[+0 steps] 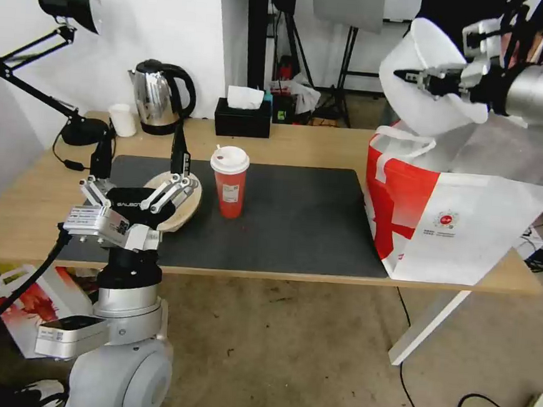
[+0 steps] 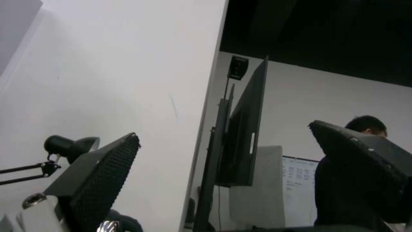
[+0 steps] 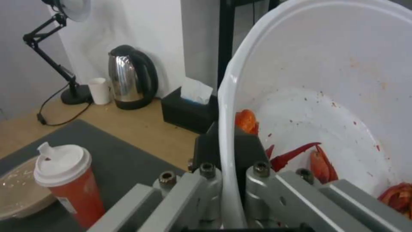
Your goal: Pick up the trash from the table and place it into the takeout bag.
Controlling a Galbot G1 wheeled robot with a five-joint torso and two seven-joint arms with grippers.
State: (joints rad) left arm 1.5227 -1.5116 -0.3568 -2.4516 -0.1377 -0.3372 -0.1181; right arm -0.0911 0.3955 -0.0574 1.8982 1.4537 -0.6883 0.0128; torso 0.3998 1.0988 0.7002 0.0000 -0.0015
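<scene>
1. The right gripper (image 1: 419, 77) is raised above the takeout bag (image 1: 458, 224), which stands at the desk's right end with its mouth open upward. Its jaws are pressed together on the rim of the white bowl (image 1: 422, 77), one finger inside the wall and one outside.
2. The bowl is held tilted, well clear of the desk (image 1: 26, 209). Red crayfish shells (image 3: 320, 161) lie against its lower inner wall. Judgement: the rim grip permits lifting without contact with the contents, and the position over the bag mouth suits release into the bag.
3. The left gripper (image 1: 137, 202) sits near the desk's front-left edge, fingers spread and holding nothing. The beige lid (image 1: 180, 206) lies just behind it on the left part of the dark mat (image 1: 294, 230).
4. The red cup (image 1: 229, 184) stands upright on the mat, just beside the lid. Both items remain outside the bag.
</scene>
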